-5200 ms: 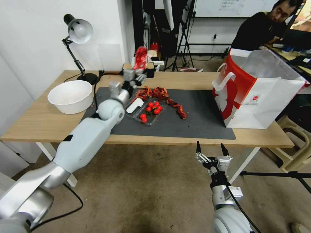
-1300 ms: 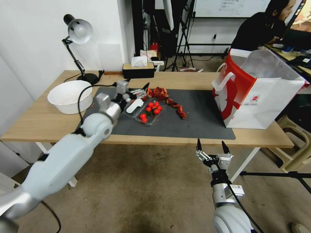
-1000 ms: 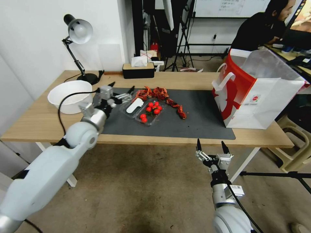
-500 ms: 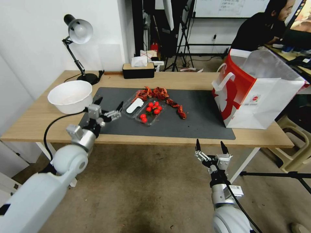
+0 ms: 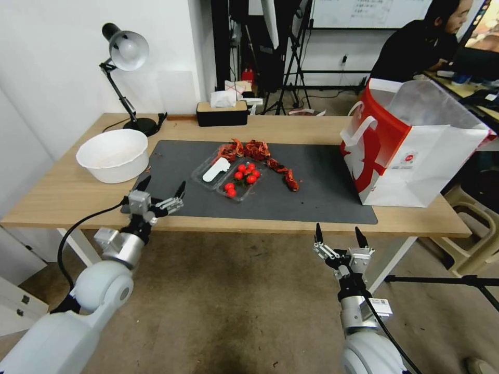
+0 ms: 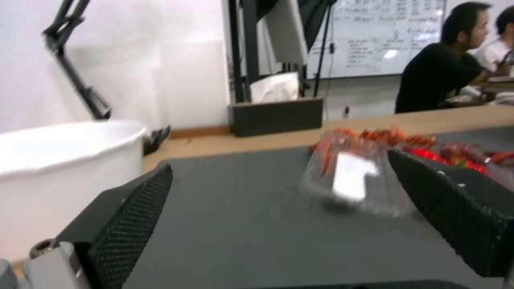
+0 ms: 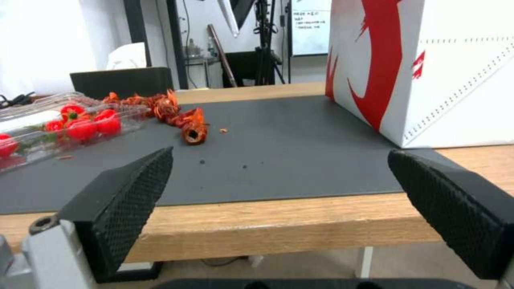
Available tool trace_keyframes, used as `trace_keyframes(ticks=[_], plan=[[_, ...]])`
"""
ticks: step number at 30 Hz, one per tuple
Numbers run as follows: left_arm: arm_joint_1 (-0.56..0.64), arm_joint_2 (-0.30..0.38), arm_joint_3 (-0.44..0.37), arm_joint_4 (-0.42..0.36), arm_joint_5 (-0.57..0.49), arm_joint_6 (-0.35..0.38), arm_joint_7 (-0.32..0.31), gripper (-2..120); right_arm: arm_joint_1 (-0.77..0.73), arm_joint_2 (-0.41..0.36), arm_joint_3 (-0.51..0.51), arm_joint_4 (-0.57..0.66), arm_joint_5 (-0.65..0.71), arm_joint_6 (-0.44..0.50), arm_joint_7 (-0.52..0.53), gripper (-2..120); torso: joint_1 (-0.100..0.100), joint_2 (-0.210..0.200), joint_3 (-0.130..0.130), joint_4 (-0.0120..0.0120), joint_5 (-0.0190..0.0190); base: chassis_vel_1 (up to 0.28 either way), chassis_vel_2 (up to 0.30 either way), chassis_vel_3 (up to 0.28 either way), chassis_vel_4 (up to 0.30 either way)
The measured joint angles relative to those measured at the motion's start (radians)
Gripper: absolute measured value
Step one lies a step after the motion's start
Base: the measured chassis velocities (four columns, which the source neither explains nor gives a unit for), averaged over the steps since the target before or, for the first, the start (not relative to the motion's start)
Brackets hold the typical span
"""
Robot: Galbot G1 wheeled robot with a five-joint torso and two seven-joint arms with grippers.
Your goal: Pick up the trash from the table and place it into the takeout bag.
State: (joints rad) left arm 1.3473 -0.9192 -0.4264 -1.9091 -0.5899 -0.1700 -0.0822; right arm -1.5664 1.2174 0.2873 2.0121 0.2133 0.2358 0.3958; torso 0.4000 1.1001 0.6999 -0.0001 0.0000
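Red crayfish shells [image 5: 257, 150] and a clear plastic box [image 5: 228, 176] of tomatoes, the trash in sight, lie mid-mat on the table [image 5: 62, 197]. The takeout bag [image 5: 416, 150], white with red panels, stands open at the table's right end. My left gripper [image 5: 162, 188] hangs open and empty at the mat's front left corner; its wrist view shows the clear box [image 6: 353, 180] ahead between the fingers [image 6: 128, 224]. My right gripper [image 5: 338, 232] waits open in front of the table's front edge, facing the shells [image 7: 182, 114] and the bag [image 7: 444, 68].
A large white bowl [image 5: 112, 153] sits at the table's left, a desk lamp [image 5: 125, 49] behind it and a dark tissue box [image 5: 222, 111] at the back. The dark grey mat [image 5: 312, 192] is bare between shells and bag. Tripods stand behind.
My left arm has drawn back from beside the shells to the mat's front left corner, dropping lower. It held something red high 5.2 s ago; now it is empty. The right arm is still.
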Motion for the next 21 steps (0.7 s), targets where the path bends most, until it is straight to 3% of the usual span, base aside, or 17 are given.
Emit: trace_keyframes(ticks=[8,21], plan=[[0.134,-0.051,-0.069,0.021,0.033,-0.075,0.019,100,-0.003,0.002,-0.001,0.0,-0.004,0.0,0.0,100,0.0,0.0,0.0,0.0001,0.0,0.0,0.0,0.0,0.0],[0.192,-0.086,-0.098,0.043,0.063,-0.124,0.028,100,-0.002,0.004,-0.002,-0.006,-0.004,0.0,0.0,100,0.0,0.0,0.0,0.0001,0.0,0.0,0.0,0.0,0.0]])
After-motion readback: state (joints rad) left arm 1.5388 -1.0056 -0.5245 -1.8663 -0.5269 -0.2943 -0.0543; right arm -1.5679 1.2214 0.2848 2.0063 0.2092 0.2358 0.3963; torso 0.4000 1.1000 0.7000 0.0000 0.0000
